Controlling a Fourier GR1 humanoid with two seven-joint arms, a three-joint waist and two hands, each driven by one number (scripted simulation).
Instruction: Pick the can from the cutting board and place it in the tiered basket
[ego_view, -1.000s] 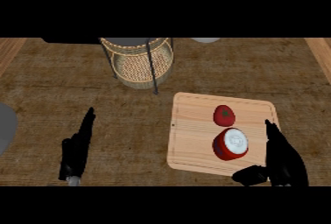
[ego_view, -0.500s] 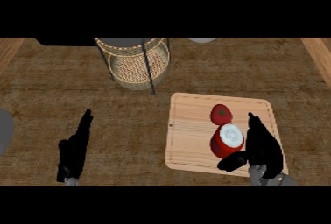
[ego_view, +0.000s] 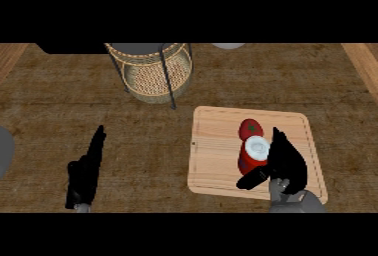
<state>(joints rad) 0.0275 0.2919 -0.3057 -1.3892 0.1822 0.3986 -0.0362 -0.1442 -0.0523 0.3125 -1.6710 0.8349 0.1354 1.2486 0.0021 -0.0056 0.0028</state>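
A red can (ego_view: 252, 157) with a white top stands on the pale wooden cutting board (ego_view: 218, 150) at the right. My right hand (ego_view: 286, 162) is against the can's right side. Its fingers point straight up and away, and its thumb reaches out under the can's near side. The hand is open and partly hides the can's right edge. The wicker tiered basket (ego_view: 156, 75) on a black frame stands at the back, left of the board. My left hand (ego_view: 85, 170) rests open and edge-on near the left front.
A red tomato-like fruit (ego_view: 250, 129) lies on the board just behind the can. A grey rounded object (ego_view: 4, 156) shows at the left edge, a dark block (ego_view: 70, 48) at the back left and a white dish (ego_view: 229, 46) at the back.
My right hand has moved left across the board from its right edge up against the can, with the thumb now under the can's near side. The left hand has stayed put.
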